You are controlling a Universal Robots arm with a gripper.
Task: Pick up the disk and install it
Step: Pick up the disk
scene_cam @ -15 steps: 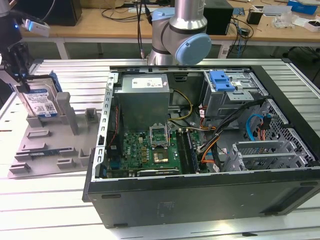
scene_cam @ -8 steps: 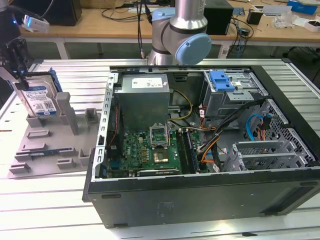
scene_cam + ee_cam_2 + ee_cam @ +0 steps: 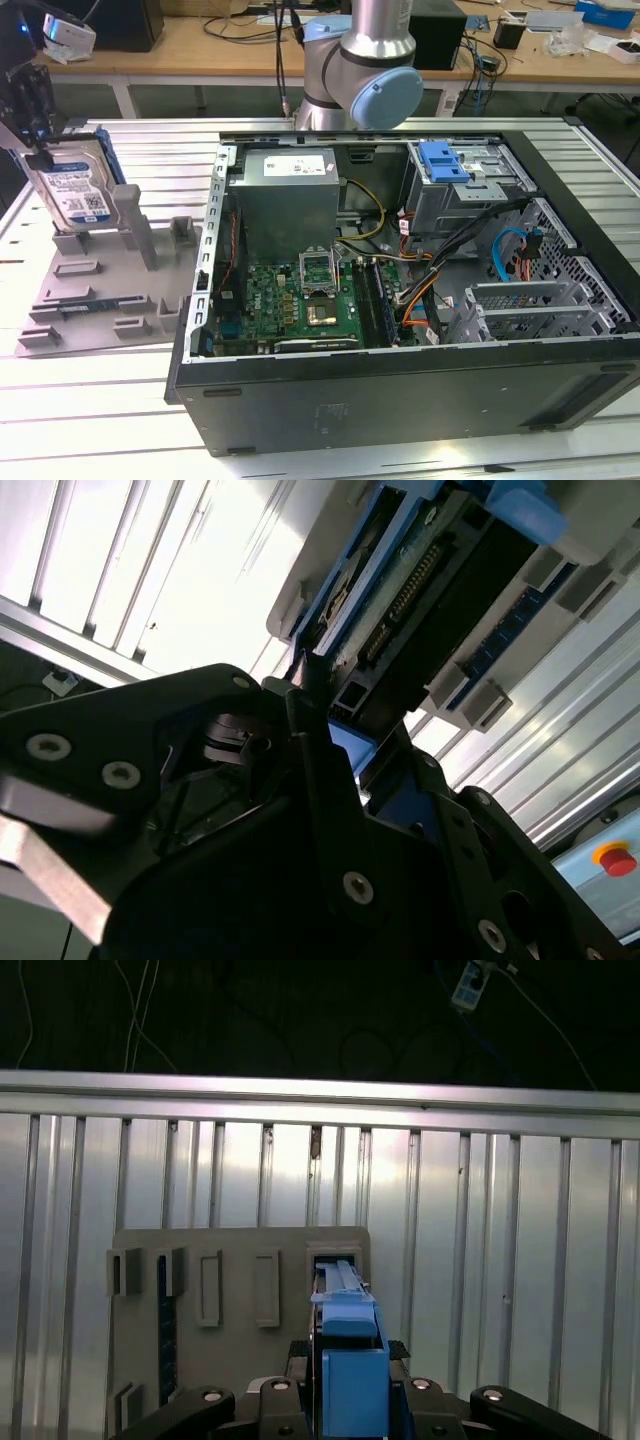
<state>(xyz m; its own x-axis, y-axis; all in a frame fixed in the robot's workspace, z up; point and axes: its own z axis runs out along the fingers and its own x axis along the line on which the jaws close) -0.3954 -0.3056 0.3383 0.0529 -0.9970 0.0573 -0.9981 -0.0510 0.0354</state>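
The disk [image 3: 75, 190], a silver hard drive with a blue-and-white label in a blue carrier, stands on edge at the exterior view's left, its lower end at a slot of the grey holder plate [image 3: 100, 300]. My gripper [image 3: 38, 150] sits on the disk's top end. In the first wrist view the blue carrier edge of the disk [image 3: 340, 1290] runs from the plate's slot up between my black fingers [image 3: 300, 1355], and the gripper [image 3: 350, 1355] is shut on it. The second wrist view shows the disk's connector side [image 3: 420, 570] held at the gripper [image 3: 330, 730].
An open computer case [image 3: 400, 400] lies on the slatted metal table [image 3: 100, 420] to the exterior view's right of the holder plate. Inside it are a motherboard [image 3: 300, 300], a power supply [image 3: 285, 190] and a metal drive cage with a blue tab [image 3: 445, 165]. The arm's base [image 3: 365, 70] stands behind the case.
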